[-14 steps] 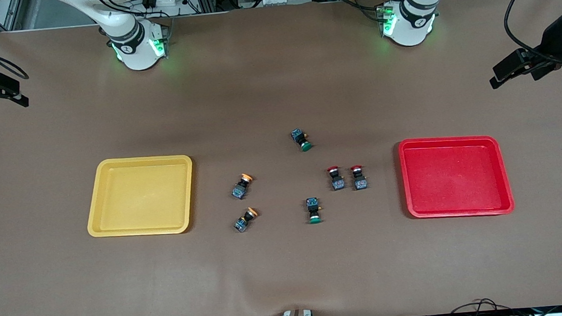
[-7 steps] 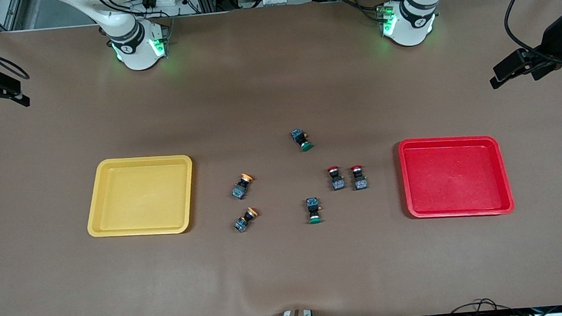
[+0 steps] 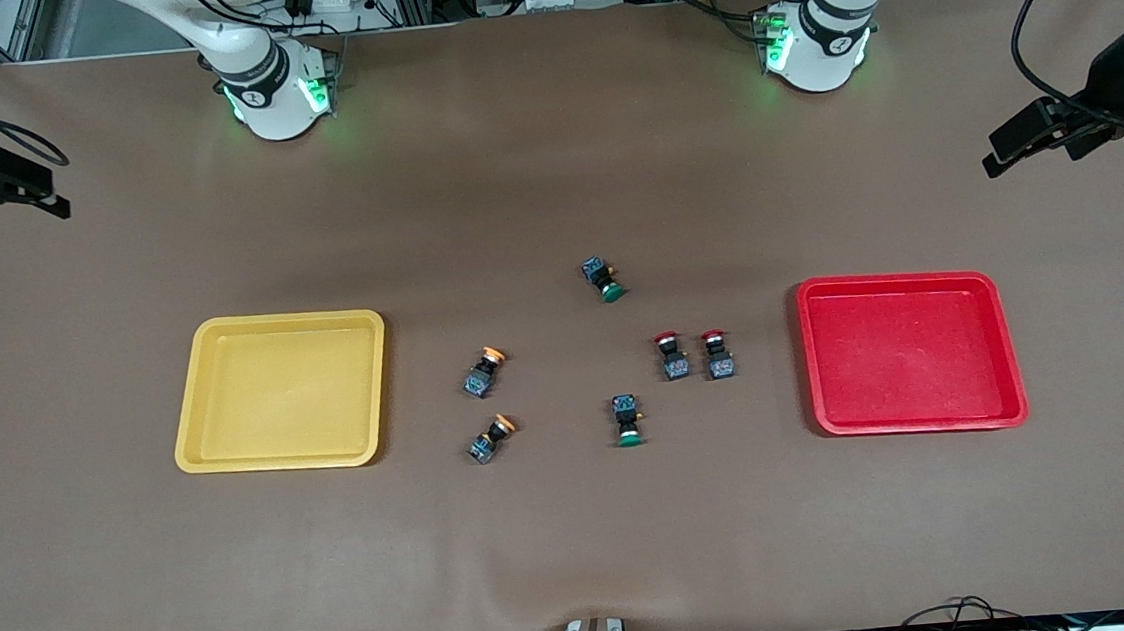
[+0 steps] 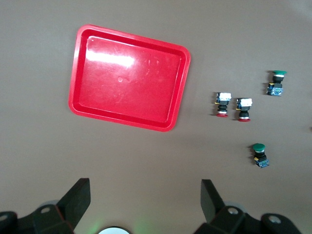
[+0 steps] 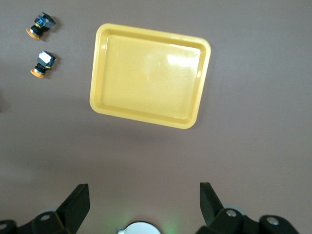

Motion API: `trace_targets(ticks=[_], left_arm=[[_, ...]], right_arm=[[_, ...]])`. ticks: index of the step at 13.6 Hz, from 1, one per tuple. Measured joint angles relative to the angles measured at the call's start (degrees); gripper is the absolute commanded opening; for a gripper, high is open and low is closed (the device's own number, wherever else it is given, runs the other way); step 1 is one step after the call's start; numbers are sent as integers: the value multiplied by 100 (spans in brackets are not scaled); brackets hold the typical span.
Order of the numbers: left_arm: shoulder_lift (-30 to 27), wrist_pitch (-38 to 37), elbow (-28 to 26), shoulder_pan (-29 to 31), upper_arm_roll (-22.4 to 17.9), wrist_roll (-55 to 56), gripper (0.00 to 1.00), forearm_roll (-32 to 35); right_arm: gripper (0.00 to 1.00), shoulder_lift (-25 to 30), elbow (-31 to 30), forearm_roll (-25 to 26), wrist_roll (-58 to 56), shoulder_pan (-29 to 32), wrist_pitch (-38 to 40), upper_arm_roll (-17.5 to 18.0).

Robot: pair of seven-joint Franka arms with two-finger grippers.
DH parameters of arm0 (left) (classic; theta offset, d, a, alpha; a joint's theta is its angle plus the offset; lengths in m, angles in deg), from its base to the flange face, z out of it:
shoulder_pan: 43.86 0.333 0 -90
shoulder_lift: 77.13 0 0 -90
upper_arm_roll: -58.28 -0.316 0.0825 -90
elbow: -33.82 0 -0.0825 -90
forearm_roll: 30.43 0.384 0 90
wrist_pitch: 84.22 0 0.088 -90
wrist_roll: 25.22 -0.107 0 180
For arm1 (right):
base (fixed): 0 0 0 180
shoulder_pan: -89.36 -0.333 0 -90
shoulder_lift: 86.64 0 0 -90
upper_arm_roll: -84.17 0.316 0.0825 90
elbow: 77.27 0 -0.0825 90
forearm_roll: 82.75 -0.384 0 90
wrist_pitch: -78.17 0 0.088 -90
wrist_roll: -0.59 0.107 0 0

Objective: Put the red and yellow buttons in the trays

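Both pincers hang high at the ends of the surface, each with its fingers spread wide and holding nothing. Left pincer (image 4: 144,204) is in the air over the left arm's end of the surface, looking down on the red tray (image 3: 911,351). Right pincer (image 5: 144,204) is in the air over the right arm's end, looking down on the yellow tray (image 3: 279,392). Only the right one has begun to move, so this looks like the very start of the task.

Taking the red tray as landmark: both trays are empty. Two red buttons (image 3: 692,354) lie side by side, with a small gap between them, just beside the tray's edge toward the middle of the surface. Two yellow buttons (image 3: 486,402) lie well apart from the red tray, near the yellow one, one nearer the front camera than the other. Two green buttons (image 3: 603,278) lie between those groups, one farther from the front camera than the red pair, one nearer; they are not part of the task.

To do the first pick well, the right arm would likely take a yellow button. Every button lies on its side, so the fingers should close across the dark square body, not the round cap, which may slip. Because the red pair sits so close, a finger should drop into the narrow gap carefully, or approach from the outer side, so the neighbour is not knocked away.
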Motion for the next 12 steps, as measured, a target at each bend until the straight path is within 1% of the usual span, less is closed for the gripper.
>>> trace_targets(ticks=[6, 9, 12], left_arm=[[49, 2, -2, 38, -11, 0, 100, 55], [277, 8, -4, 45, -19, -11, 100, 132], [587, 9, -8, 25, -10, -122, 100, 137]], right_arm=[[100, -444, 10, -29, 1116, -922, -76, 50], [100, -719, 17, -62, 1841, -1409, -343, 52], [100, -1069, 18, -64, 2811, -2145, -803, 63]])
